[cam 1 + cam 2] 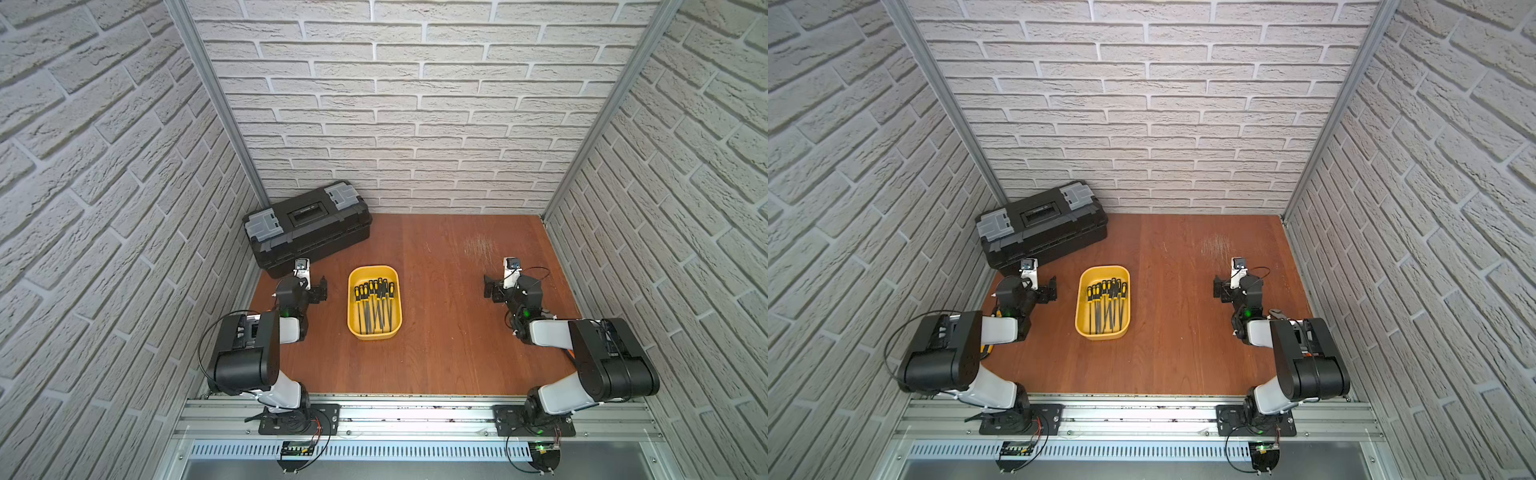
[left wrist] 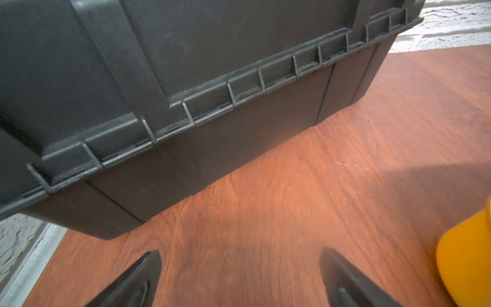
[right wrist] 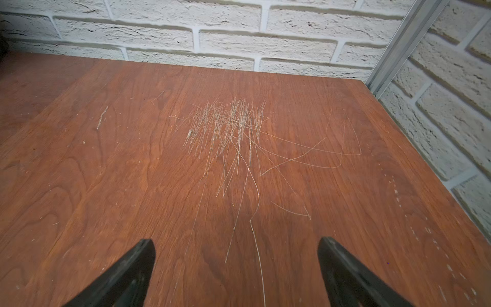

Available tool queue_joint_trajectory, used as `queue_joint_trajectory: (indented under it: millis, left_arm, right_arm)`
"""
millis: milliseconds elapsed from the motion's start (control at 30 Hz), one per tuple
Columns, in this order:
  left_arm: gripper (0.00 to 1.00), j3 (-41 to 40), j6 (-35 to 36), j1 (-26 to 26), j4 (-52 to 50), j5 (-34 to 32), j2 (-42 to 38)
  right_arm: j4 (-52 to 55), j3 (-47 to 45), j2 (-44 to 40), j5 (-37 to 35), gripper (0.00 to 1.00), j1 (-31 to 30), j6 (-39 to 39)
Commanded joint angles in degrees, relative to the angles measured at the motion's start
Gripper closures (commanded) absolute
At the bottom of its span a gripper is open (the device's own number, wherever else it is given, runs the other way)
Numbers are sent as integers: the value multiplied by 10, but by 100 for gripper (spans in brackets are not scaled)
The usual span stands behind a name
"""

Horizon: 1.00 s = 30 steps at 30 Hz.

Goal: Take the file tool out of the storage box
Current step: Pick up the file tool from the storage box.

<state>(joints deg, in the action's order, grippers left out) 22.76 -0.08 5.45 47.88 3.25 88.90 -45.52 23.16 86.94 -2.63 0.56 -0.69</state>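
A shallow yellow plastic rectangular storage box (image 1: 374, 275) (image 1: 1104, 274) with rounded corners is seen in both top views, set near the middle of the reddish-brown wooden counter (image 1: 436, 353). Inside it, a row of slim file tools (image 1: 374, 305) (image 1: 1106, 305) with black-and-yellow handles is laid side by side, handles toward the back wall and dark blades toward the robot's bases. None of them has been lifted out.

The left claw (image 1: 321, 291) (image 1: 1052, 289) is held just beside the box on the robot's left, apart from it. In the left wrist view the left claw (image 2: 240, 255) is shown spread wide with nothing between its fingers, and a corner of the box (image 2: 467, 260) shows at the edge. A large black plastic toolbox (image 1: 307, 226) (image 2: 186, 66) with grey latches is placed at the back left corner.

The right claw (image 1: 490, 286) (image 1: 1219, 287) (image 3: 236, 242) is held well apart from the box, likewise spread wide and empty, above bare wood marked with pale scratches (image 3: 231, 125).
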Motion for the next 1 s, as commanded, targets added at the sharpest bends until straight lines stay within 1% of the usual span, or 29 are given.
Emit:
queue_joint_trajectory:
  millis: [0,633,700,767,833,900,967]
  left_arm:
    - [2,1,0,0,14,3,0]
    - [1,1,-1,4,13,8,-2]
    - [2,17,3,1,-28,13,-19]
    - [1,49,4,-2,-106,3,-47]
    - [2,76,6,-4,-172,-5,-70]
    - [2,89,10,-14,-203,-23,-98]
    - [2,103,17,-22,-227,-46,-123]
  right_arm:
    - [-13,2,-1,2,0,2,0]
    - [-13,1,-1,3,0,2,0]
    - [-14,1,-2,1,0,1,1]
    - [-15,1,-4,-3,0,2,2]
    - [41,22,-29,-3,0,2,2]
    - [118,50,-59,-3,0,2,1]
    - [159,70,-76,10,0,1,-4]
